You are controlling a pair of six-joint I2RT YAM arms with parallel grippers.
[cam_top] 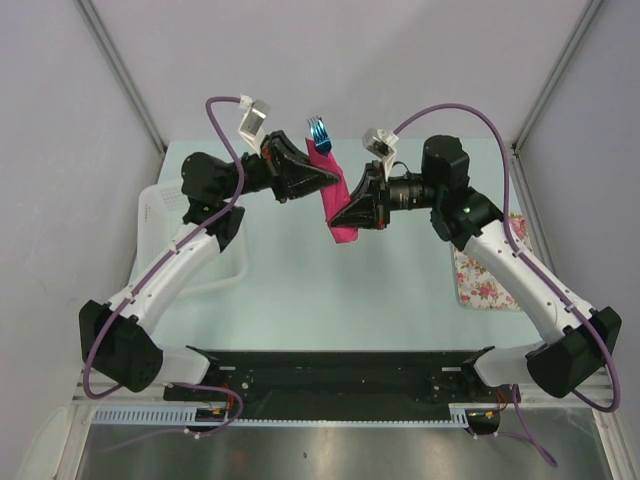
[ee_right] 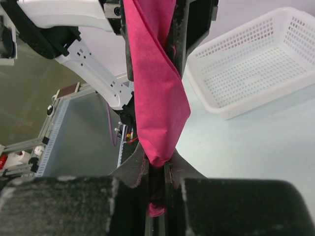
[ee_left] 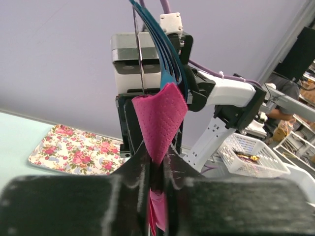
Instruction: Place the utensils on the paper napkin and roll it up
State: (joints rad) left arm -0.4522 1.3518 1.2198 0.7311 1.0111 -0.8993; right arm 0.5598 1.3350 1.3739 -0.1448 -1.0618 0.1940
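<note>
Top external view shows a pale green table (cam_top: 300, 300) boxed in by plain lilac-grey walls (cam_top: 350, 60), with a white basket (cam_top: 150, 212) at its left edge and a floral tray (cam_top: 487, 282) at its right. Both arms reach up and inward over mid-table. There the left gripper (cam_top: 333, 179) and right gripper (cam_top: 337, 222) each pinch the rolled paper napkin (cam_top: 336, 200), held aloft and tilted, with the blue utensils (cam_top: 319, 131) poking from its far end.

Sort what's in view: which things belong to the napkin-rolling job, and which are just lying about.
Part of the job:
paper napkin, wrapped into a bundle
utensils, blue ends sticking out of one end of it
left gripper and right gripper, both pinching the napkin

Lying about:
floral tray
white basket
</note>
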